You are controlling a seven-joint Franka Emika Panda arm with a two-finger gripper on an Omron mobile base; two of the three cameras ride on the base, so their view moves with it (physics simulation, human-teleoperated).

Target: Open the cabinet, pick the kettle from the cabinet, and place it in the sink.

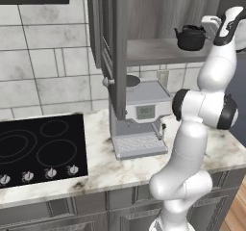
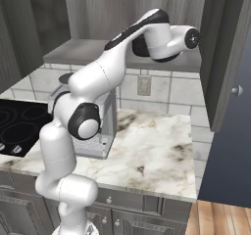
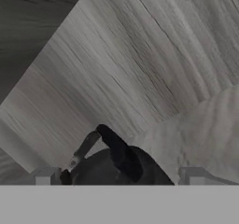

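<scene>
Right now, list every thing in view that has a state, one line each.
Dark grey wood-grain wall cabinet: doors open, shelf exposed.
Small squat black kettle: upright on the cabinet shelf, not held.
Tool: open, hovering right beside the kettle.
Boxy silver coffee machine: standing on the marble counter.
Black cooktop: burners dark.

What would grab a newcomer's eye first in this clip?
The white arm reaching up into the open cabinet, its open claw right at the black kettle on the inner shelf. Below the cabinet, a silver coffee machine stands on the marble counter, beside the black cooktop.
</scene>
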